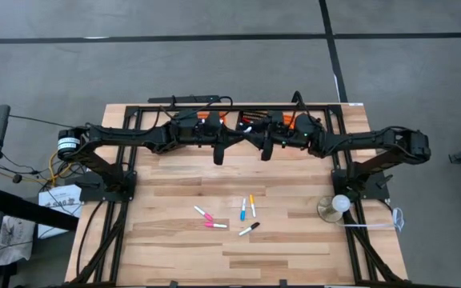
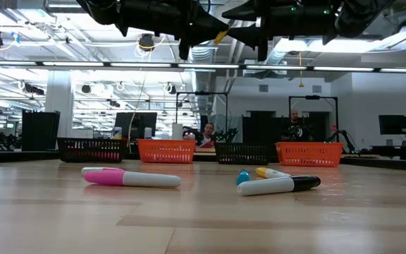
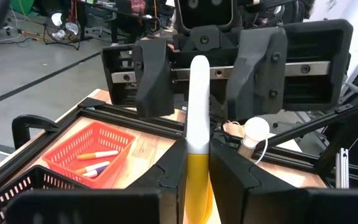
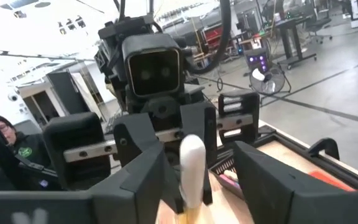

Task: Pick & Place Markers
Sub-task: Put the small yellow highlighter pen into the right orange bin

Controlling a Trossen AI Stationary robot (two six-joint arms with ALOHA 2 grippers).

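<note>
left gripper [image 3: 196, 171]: pinching yellow-white marker [image 3: 197, 106], high over far counter [image 1: 294, 248] | right gripper [image 4: 194, 180]: spread, fingers flank marker's white end, not touching | loose markers [image 1: 242, 210]: near centre

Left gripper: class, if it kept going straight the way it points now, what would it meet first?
The left gripper, shut on a yellow and white marker, points straight at the right gripper. The marker's white end would likely reach the gap between the right gripper's open fingers first, though depth is unclear.
</note>
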